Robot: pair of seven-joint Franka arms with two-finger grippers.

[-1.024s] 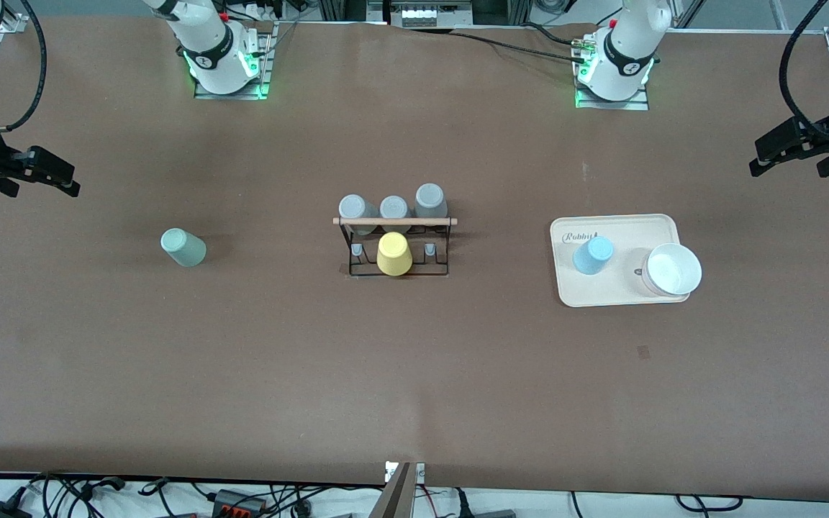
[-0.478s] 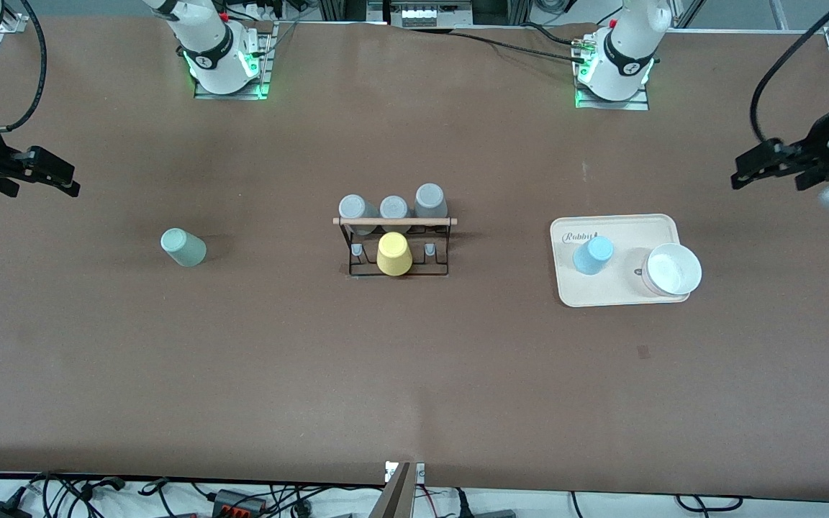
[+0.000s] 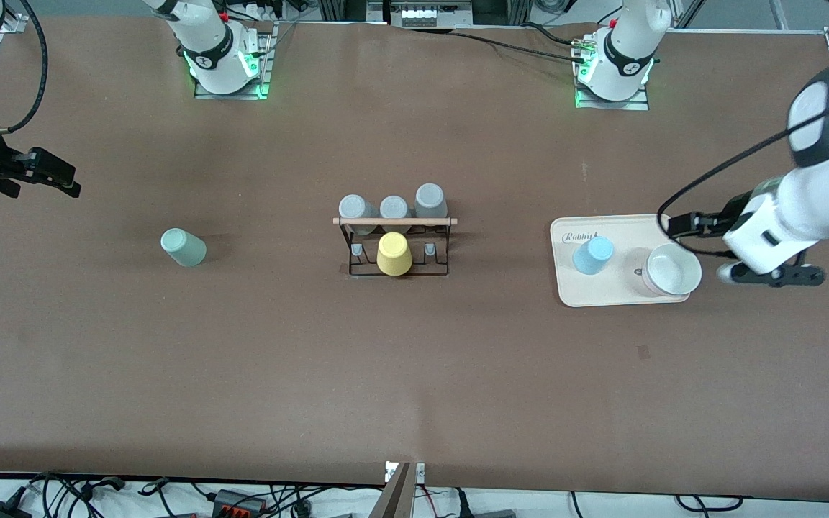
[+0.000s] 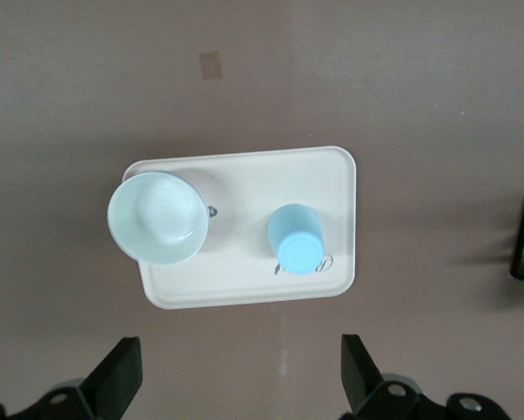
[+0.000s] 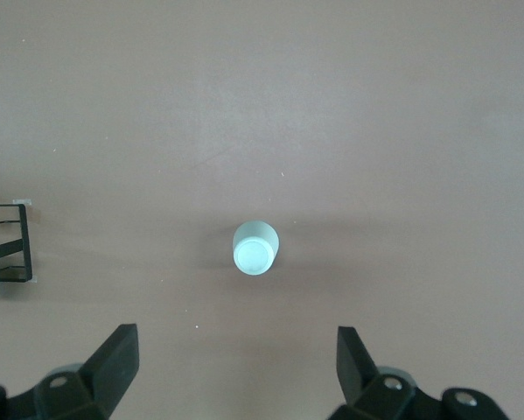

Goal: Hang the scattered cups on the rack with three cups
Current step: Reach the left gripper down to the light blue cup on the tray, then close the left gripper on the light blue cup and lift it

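Front view, contents. Rack (image 3: 394, 244): black wire frame, light wooden rod across the top, mid-table. Three grey cups (image 3: 393, 207) sit upside down along its row farther from the camera; a yellow cup (image 3: 393, 253) is upturned on the nearer row, between two short pegs.

Light blue cup (image 3: 592, 255): plain, handleless, upside down on the beige tray (image 3: 616, 295) toward the left arm's end, beside a white bowl (image 3: 671, 270).

Mint green cup (image 3: 183, 247): plain, upside down on the bare table toward the right arm's end, well apart from the rack.

Left gripper (image 4: 240, 376): over the table just beside the tray; fingers spread wide, empty. Its tips are visible in the left wrist view.

Right gripper (image 5: 235, 367): waits, fingers apart, empty.

Tray lettering: "Robby", the end hidden by the blue cup.
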